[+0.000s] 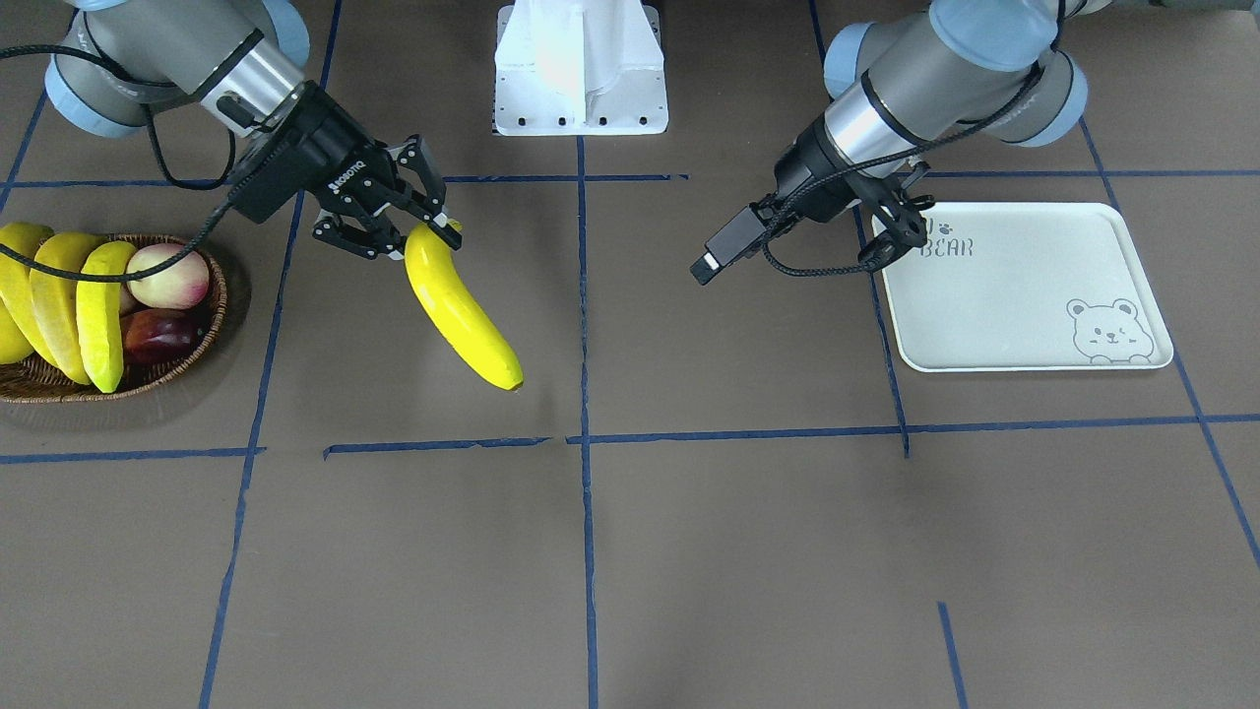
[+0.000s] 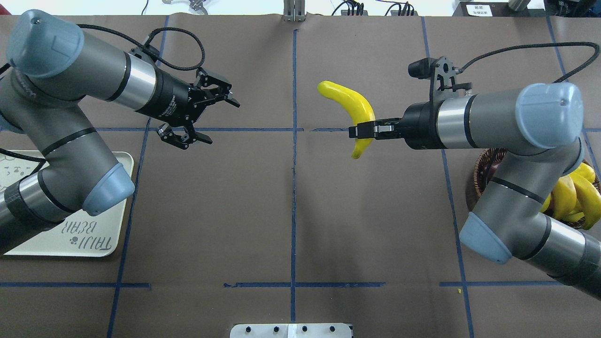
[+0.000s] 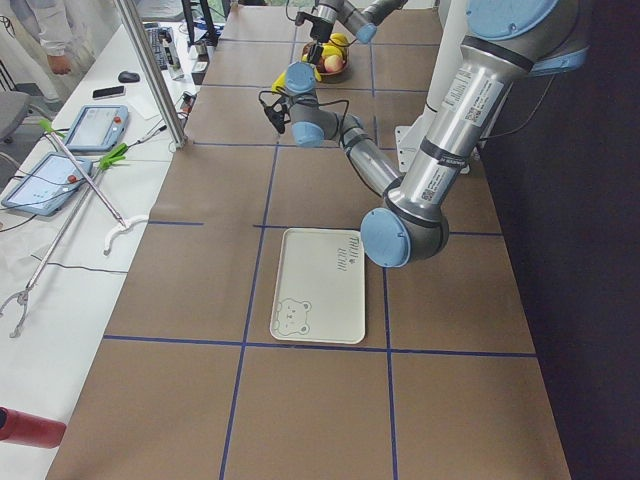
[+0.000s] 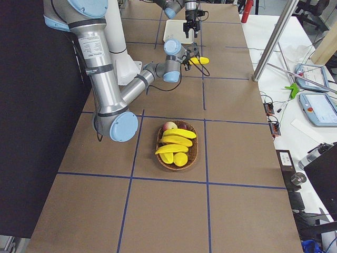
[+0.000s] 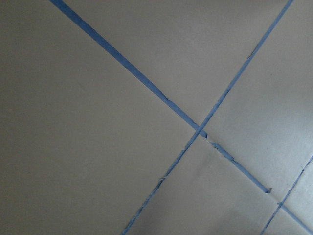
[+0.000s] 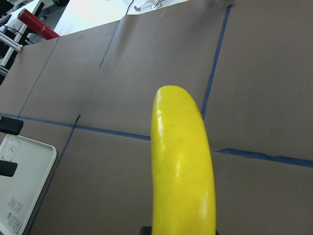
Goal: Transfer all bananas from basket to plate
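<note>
Banana (image 6: 183,166) fills my right wrist view, pinched near one end by my right fingers (image 2: 361,131) above the surface (image 1: 689,551). More bananas (image 1: 69,295) and apples (image 1: 169,278) lie in the basket (image 1: 217,295); my left fingers (image 2: 221,123), spread wide and empty, hover beside the plate (image 1: 1024,295).

Table (image 2: 291,211): covered in brown paper, marked into large squares by blue tape lines (image 2: 294,188); some tape runs are broken or ragged at the crossings.

Bearings are taken from the table centre in the overhead view.
- 3 o'clock, near the edge: wicker basket (image 1: 59,386), resting flat on the paper.
- 9 o'clock: cream plate (image 1: 1014,286), lying flat with its lettering and bear drawing facing up.
- 6 o'clock: white mounting block (image 1: 581,69), standing on the centre tape line.
</note>
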You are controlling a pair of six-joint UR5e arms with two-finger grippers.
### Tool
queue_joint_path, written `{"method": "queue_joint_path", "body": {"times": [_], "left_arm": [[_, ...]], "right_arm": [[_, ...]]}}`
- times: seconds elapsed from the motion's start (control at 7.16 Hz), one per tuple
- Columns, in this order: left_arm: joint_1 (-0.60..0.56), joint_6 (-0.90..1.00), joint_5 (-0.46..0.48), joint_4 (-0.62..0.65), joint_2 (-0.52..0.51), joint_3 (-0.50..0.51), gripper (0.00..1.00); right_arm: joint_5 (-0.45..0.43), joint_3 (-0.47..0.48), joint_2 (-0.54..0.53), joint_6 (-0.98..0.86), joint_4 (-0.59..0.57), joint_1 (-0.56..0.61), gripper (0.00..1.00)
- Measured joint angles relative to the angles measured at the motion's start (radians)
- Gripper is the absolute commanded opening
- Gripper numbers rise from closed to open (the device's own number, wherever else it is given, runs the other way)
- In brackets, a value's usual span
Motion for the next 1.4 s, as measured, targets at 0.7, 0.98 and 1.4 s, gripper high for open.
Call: {"method": "queue_joint_path", "body": {"times": [0.7, 0.98, 1.4], "left_arm": [[0.098, -0.223, 0.227, -0.088, -0.121, 0.090, 1.00], [0.106, -0.270, 0.241, -0.094, -0.145, 0.125, 1.00], [0.118, -0.284, 0.245, -0.106, -0.156, 0.156, 0.89]], "right_arm": [[-0.119, -0.072, 0.127, 0.061, -0.003, -0.126, 0.02], [-0.150, -0.075, 0.146, 0.074, -0.002, -0.149, 0.02], [-0.154, -0.070, 0.153, 0.083, -0.002, -0.155, 0.02]]}}
